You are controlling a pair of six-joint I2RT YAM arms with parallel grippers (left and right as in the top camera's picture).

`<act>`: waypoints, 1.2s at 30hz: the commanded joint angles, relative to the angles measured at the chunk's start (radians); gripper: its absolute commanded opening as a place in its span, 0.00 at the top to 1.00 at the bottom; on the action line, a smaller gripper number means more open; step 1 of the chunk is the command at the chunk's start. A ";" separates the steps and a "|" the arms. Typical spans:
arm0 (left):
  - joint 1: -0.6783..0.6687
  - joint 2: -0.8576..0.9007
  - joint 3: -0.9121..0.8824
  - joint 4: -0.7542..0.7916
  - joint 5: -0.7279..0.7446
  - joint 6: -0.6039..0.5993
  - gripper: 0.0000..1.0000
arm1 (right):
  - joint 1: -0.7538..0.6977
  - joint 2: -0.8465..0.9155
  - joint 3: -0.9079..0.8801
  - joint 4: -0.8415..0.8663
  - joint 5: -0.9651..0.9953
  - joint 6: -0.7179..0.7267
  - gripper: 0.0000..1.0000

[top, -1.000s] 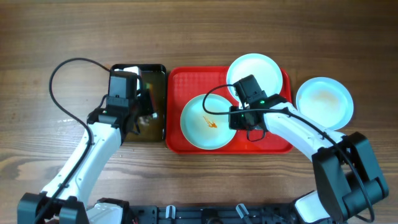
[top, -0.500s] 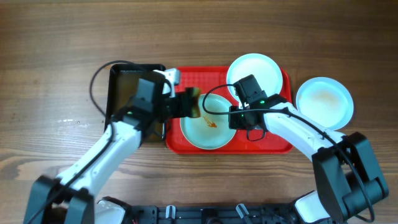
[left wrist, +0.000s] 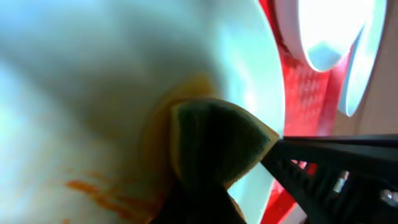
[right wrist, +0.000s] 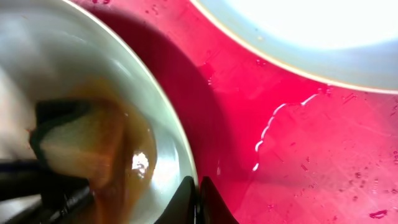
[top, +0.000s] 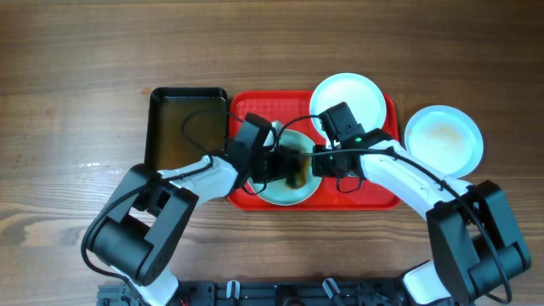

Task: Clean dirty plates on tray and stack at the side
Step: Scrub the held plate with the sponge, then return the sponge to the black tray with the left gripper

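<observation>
Red textured plastic forms the tray (top: 374, 191), round-cornered, with water beads shining on it. In it lies the smeared plate (top: 280, 195), round, shallow and glossy, with orange streaks and a brown puddle. The left gripper (top: 287, 163) pinches a sodden dark sponge (top: 297, 167), bent to a wedge and pressed on that plate's middle. The right gripper (top: 321, 161) is closed thin on its right rim. A second plate (top: 347, 95) overlaps the tray's far right corner. A third plate (top: 443, 140) sits on the wood table (top: 85, 68) beside the tray. A black tray (top: 187, 127) lies left.
</observation>
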 commanded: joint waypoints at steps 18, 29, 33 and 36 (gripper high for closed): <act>0.326 -0.438 -0.002 -0.449 -0.542 0.506 0.96 | 0.002 -0.013 -0.004 0.000 0.003 -0.014 0.94; 0.366 -0.224 -0.003 -0.473 -0.498 0.513 0.38 | 0.002 -0.013 -0.004 -0.003 0.003 -0.013 0.94; 0.366 -0.219 -0.009 -0.427 -0.571 0.512 0.36 | 0.002 -0.013 -0.004 -0.003 0.003 -0.014 0.94; 0.365 -0.187 -0.023 -0.378 -0.567 0.511 0.36 | 0.002 -0.013 -0.004 -0.003 0.003 -0.013 0.94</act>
